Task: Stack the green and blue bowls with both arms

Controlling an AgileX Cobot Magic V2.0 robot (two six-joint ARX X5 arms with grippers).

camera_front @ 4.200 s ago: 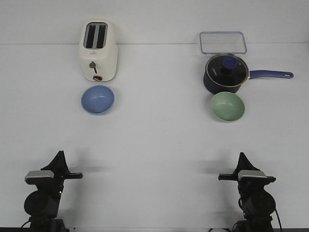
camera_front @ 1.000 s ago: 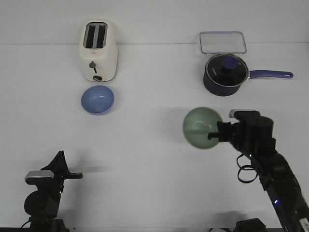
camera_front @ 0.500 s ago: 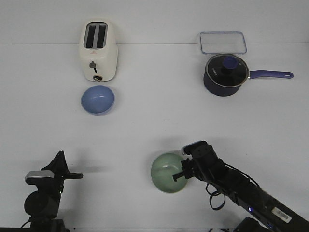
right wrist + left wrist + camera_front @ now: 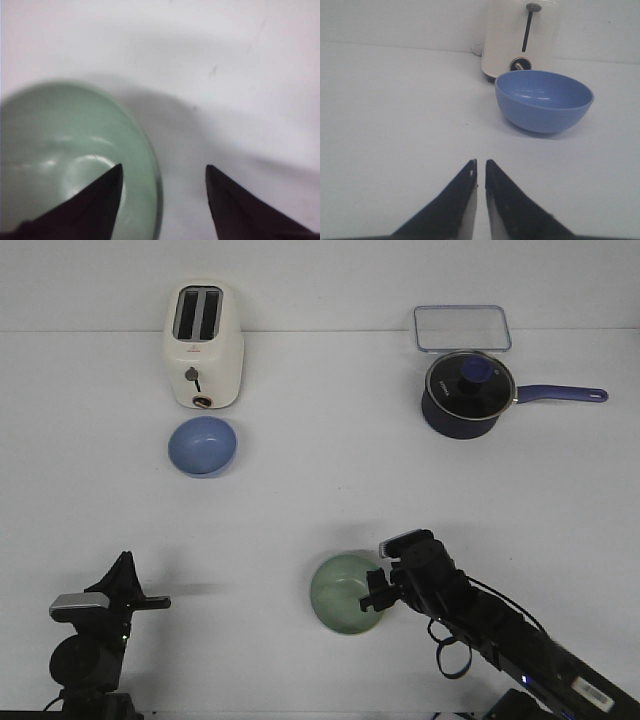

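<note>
The green bowl (image 4: 343,593) sits upright on the white table near the front centre. My right gripper (image 4: 374,592) is open at its right rim, one finger over the inside and one outside, in the right wrist view (image 4: 162,172) too; the rim (image 4: 150,165) lies between them. The blue bowl (image 4: 203,446) stands at the back left in front of the toaster, and shows in the left wrist view (image 4: 544,100). My left gripper (image 4: 480,164) is shut and empty, parked at the front left (image 4: 160,602), far from the blue bowl.
A cream toaster (image 4: 203,345) stands behind the blue bowl. A dark navy lidded saucepan (image 4: 468,393) with a long handle and a clear flat lid (image 4: 461,328) are at the back right.
My right arm carried the green bowl from the back right to the front centre and set it down. Its jaws have now opened off the rim. The left arm has not moved.
</note>
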